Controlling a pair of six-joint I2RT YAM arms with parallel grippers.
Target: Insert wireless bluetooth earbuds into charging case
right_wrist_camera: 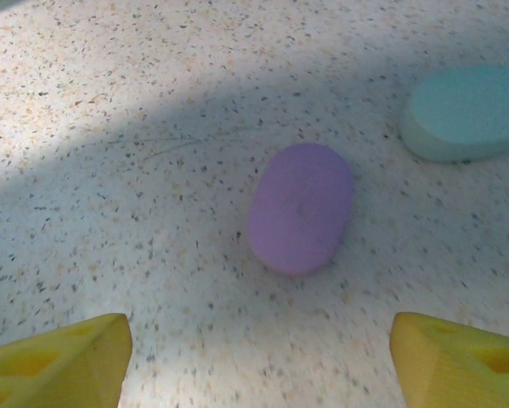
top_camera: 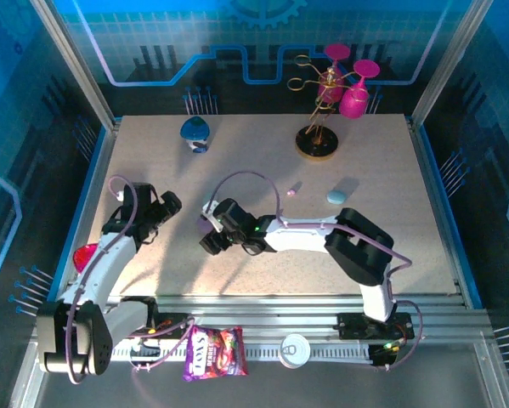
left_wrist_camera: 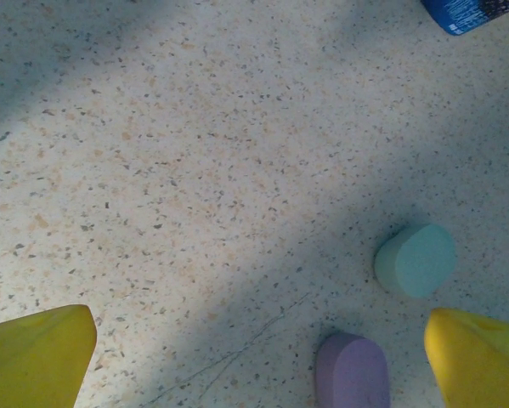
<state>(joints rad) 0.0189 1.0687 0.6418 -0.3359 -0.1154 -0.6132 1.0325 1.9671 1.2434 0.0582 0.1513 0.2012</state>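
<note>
Lilac charging case [right_wrist_camera: 301, 208] lies flat on the speckled bench [right_wrist_camera: 110, 127], centred before the right arm's jaws, spread apart seemingly to straddle it; left arm's jaws also apart (tiny lilac earbud [top_camera: 292, 193] lies well away).

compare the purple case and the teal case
Colour: the purple case is lilac, the teal case blue-green. Place: in the right wrist view the purple case lies mid-frame, the teal case upper right, cut by the edge. Both are smooth rounded pebbles flat on the table, not touching.
</note>
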